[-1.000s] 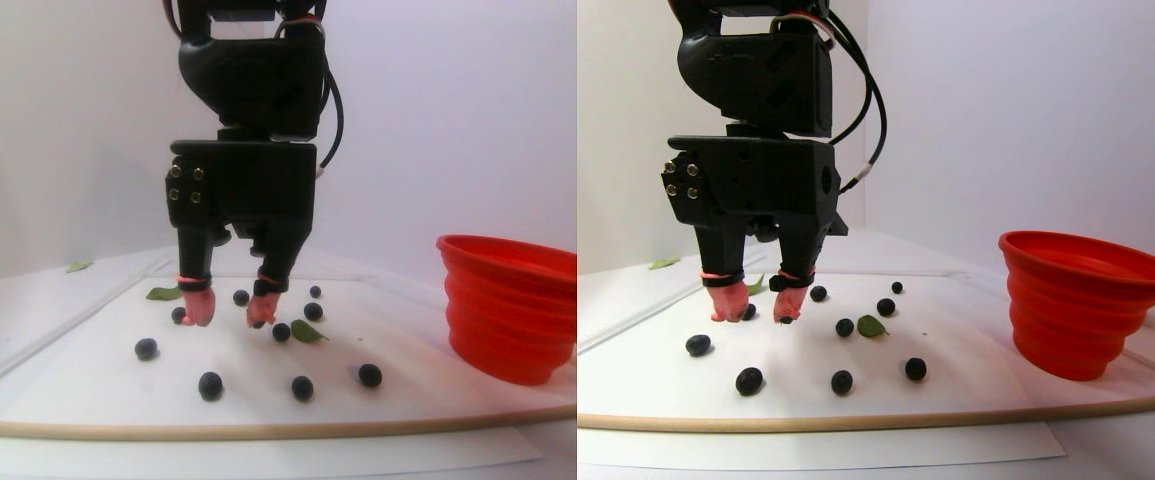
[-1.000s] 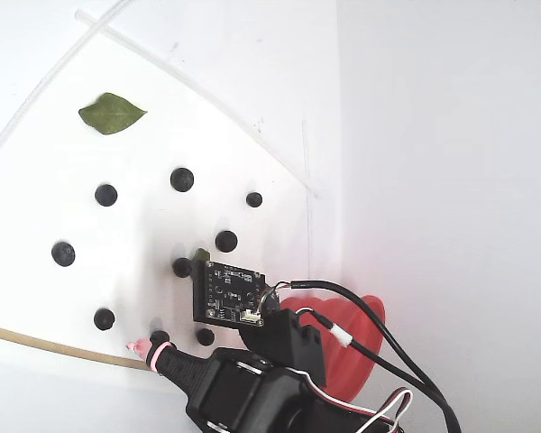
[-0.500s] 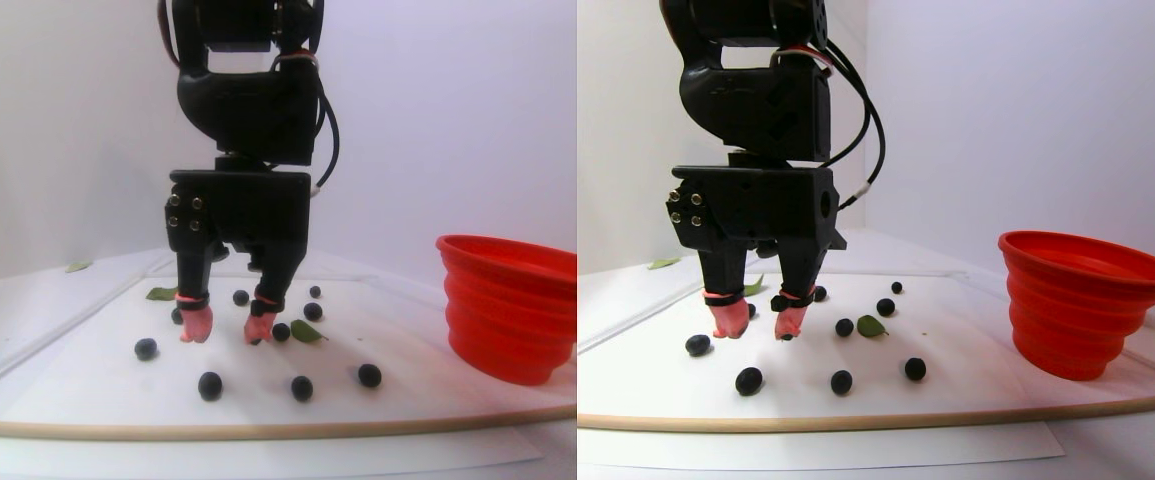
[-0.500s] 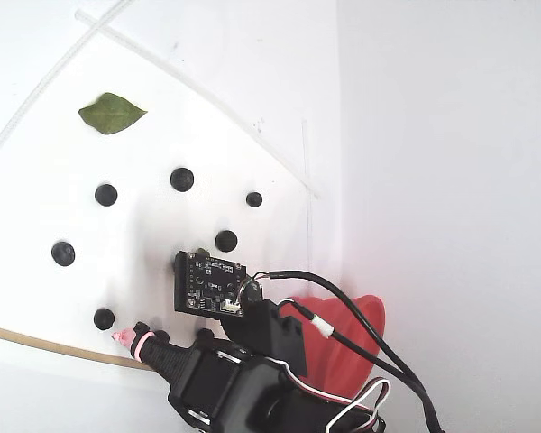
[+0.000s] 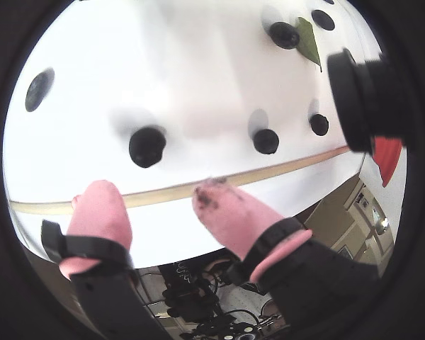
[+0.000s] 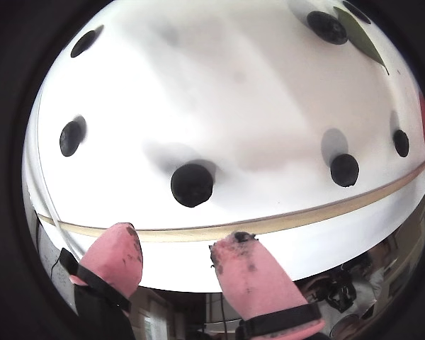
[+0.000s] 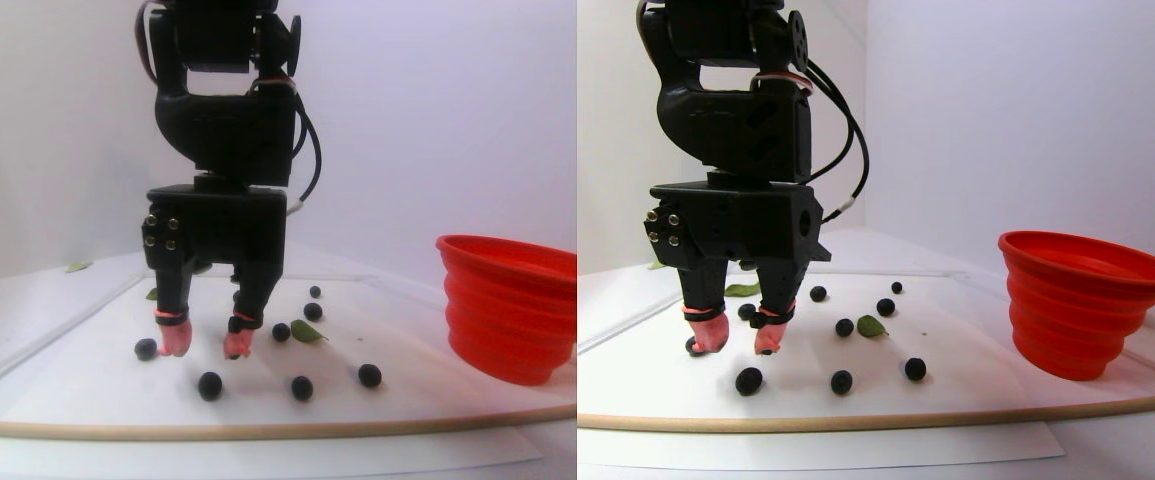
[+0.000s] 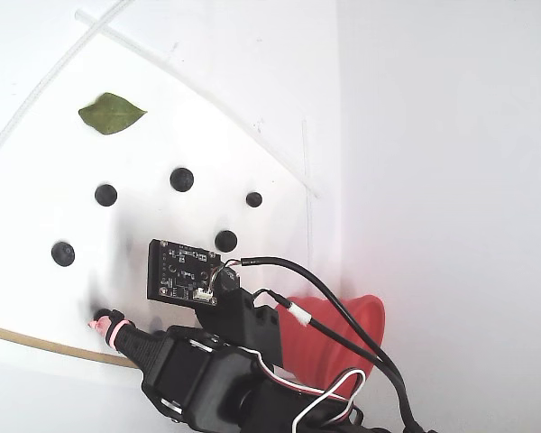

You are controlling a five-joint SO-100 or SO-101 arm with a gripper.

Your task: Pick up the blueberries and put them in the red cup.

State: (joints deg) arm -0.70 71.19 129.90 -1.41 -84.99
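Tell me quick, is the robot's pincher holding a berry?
End effector: open, holding nothing; a blueberry lies on the table just beyond its pink tips.

A small test setup: a white counter (image 7: pixel 417 415) with plain white walls (image 7: pixel 437 110), and cables (image 5: pixel 205 312) below.

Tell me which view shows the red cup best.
The stereo pair view: the red cup shows whole in its right half, ribbed sides and flared rim. The fixed view shows a part behind the arm, one wrist view a red sliver at the edge.
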